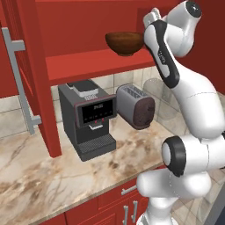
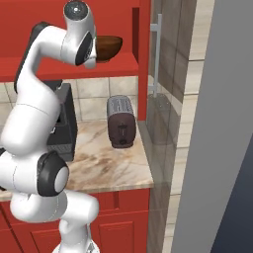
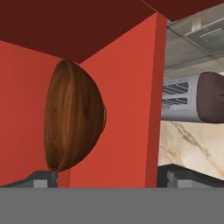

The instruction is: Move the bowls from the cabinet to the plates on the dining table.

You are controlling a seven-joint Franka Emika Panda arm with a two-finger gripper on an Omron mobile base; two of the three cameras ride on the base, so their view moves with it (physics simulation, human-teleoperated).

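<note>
The dark glossy brown bowl [image 1: 125, 42] stands upright on the red shelf [image 1: 88, 61] of the tall red cabinet, whose door [image 1: 26, 66] hangs open at the left with its silver bar handle [image 1: 19, 83]. In the right base view the bowl [image 2: 107, 46] shows just past my wrist. My gripper [image 3: 111, 177] is open and level with the bowl, right beside it. In the rolled hand view the bowl [image 3: 74, 118] lies ahead between the fingertips [image 3: 43, 178], close to the left one, not touching. The marbled bowl, plates and dining table are out of view.
Under the shelf on the marble counter [image 1: 35, 176] stand a dark coffee machine [image 1: 88, 118] and a silver-brown toaster [image 1: 136, 105]. Red drawer fronts [image 1: 118, 197] run below. The cabinet's side wall [image 2: 143, 54] and a tall grey panel [image 2: 212, 148] close the right side.
</note>
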